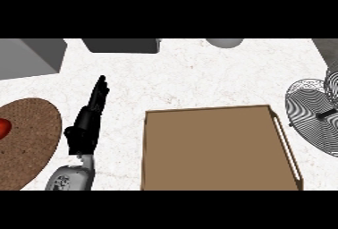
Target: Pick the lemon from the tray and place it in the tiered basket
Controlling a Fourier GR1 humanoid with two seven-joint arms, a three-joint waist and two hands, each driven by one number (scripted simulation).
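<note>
The brown tray (218, 150) lies on the counter at centre right with nothing showing on it. No lemon shows anywhere. The wire tiered basket (314, 114) stands at the right edge, partly cut off. My left hand (84, 127) rests at the left of the tray, fingers straight and pointing away from me, holding nothing. My right hand is out of view.
A round brown mat (26, 143) lies at the left edge with a red object (4, 128) on it. Grey boxes (30, 57) (122, 44) stand along the back. A pale round object (224, 42) sits at the back centre.
</note>
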